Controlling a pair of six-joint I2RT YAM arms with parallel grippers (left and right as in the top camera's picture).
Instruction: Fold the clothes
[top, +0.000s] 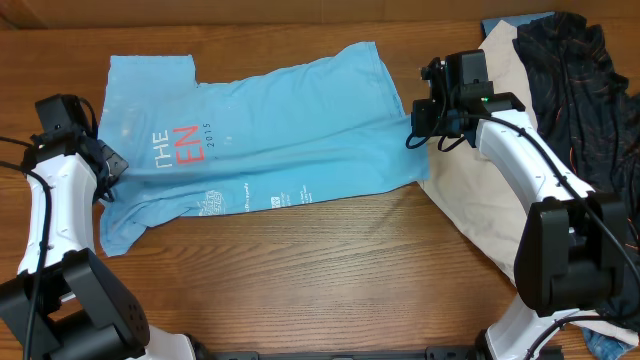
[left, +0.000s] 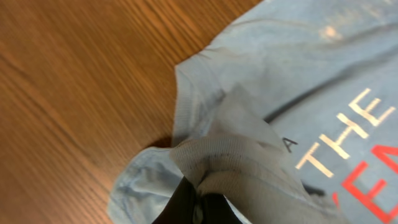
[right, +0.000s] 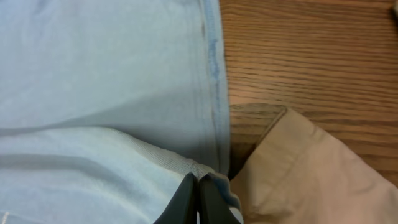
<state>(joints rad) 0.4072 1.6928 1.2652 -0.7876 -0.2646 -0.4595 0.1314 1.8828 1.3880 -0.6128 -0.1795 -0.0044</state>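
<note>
The light blue T-shirt (top: 270, 130) lies spread across the middle of the wooden table (top: 330, 280), printed with "THE" in white, "EN" in coral red and a small "2015", while the small marks near its lower edge are too tiny to read. At least four garments show in all: this shirt, one cream garment (top: 480, 210) just beside its right edge, a blue one partly under the cream one, and one black orange-lined garment (top: 570, 90) at the far right. Both tools are clamped on the shirt, the left gripper (top: 110, 165) pinching a bunched ribbed fold at its left end and the right gripper (top: 412, 128) nipping the hem at its right edge.
</note>
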